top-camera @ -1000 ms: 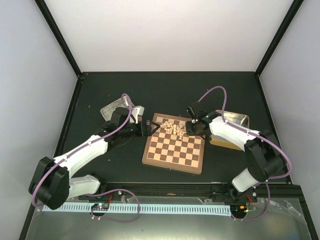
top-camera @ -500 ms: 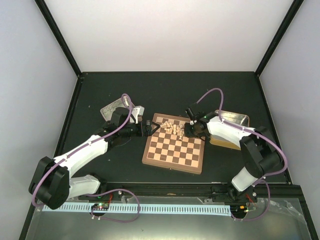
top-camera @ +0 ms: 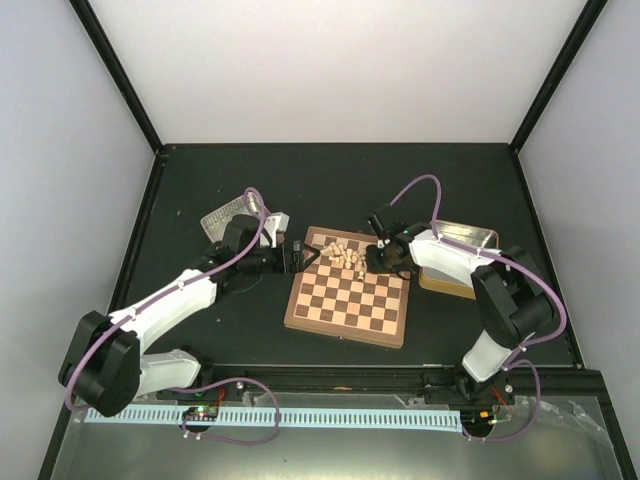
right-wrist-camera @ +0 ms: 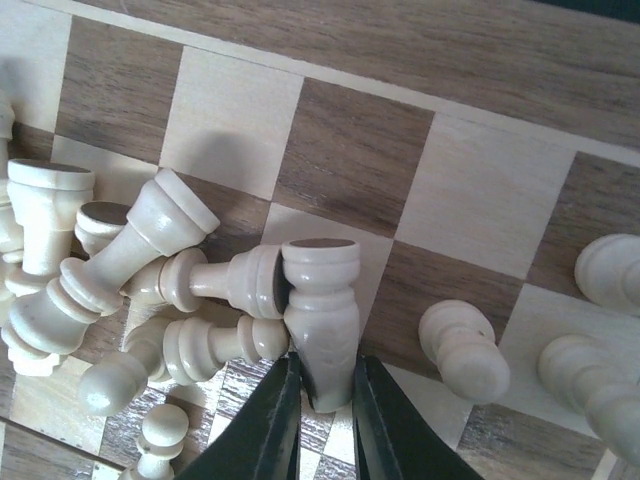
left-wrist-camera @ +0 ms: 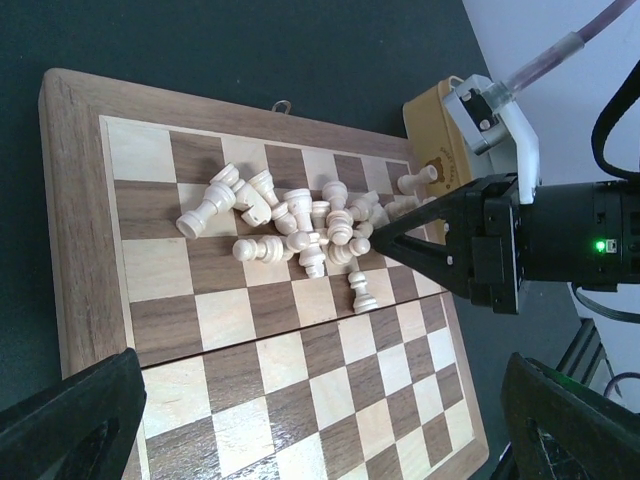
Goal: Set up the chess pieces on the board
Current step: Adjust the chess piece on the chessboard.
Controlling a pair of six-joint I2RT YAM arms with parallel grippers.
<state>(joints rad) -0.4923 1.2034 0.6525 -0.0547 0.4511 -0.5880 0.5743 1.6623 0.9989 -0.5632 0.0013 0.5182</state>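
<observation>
The board (top-camera: 350,315) lies mid-table with a heap of pale chess pieces (top-camera: 346,254) tumbled on its far squares. My right gripper (right-wrist-camera: 326,400) is down in that heap, its two dark fingers shut on one cream chess piece (right-wrist-camera: 321,310) lying on its side, base pointing away. Other chess pieces (right-wrist-camera: 130,262) lie touching it on the left, and three more (right-wrist-camera: 462,350) rest to the right. In the left wrist view the heap (left-wrist-camera: 300,225) and the right gripper (left-wrist-camera: 420,245) show. My left gripper (top-camera: 300,256) hovers open at the board's far-left edge, holding nothing.
A metal tin (top-camera: 470,238) with a yellowish box (top-camera: 446,282) in front of it sits right of the board. Another metal tin (top-camera: 228,215) lies behind the left arm. Black frame posts stand at the table's back corners.
The right gripper has come down into the heap of pieces and its fingers have closed on one lying piece. The left arm has not moved.
</observation>
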